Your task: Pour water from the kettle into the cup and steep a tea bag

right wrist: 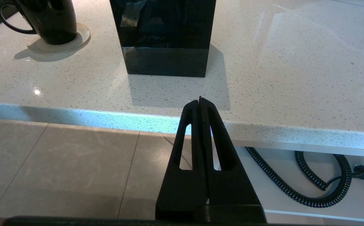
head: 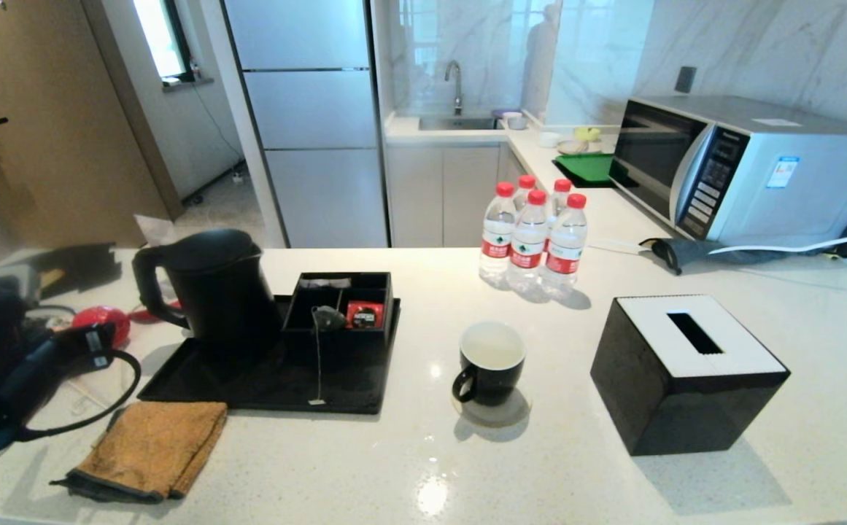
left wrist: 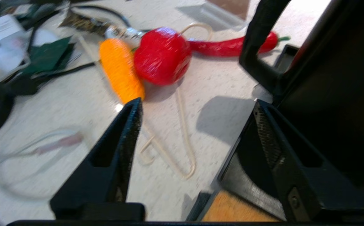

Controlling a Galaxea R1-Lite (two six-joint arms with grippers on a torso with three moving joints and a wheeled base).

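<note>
The black kettle (head: 208, 292) stands upright on the left part of a black tray (head: 197, 379). On a coaster to its right, the black cup (head: 491, 362) is empty. The tea bag (head: 328, 319) rests on the rim of the tray's organiser box, with its string hanging down to a white tag (head: 316, 401). My left gripper (left wrist: 197, 103) is open and empty, low over the counter just left of the kettle, whose handle (left wrist: 257, 53) is ahead of one finger. My right gripper (right wrist: 200, 99) is shut, empty, above and just short of the counter's front edge.
A black tissue box (head: 686, 372) sits right of the cup, red-capped bottles (head: 532, 237) behind it, a microwave (head: 744, 171) at the back right. A brown cloth (head: 153, 448) lies before the tray. Toy red fruit (left wrist: 162, 56), orange corn (left wrist: 120, 70) and a chili (left wrist: 219, 47) lie left of the kettle.
</note>
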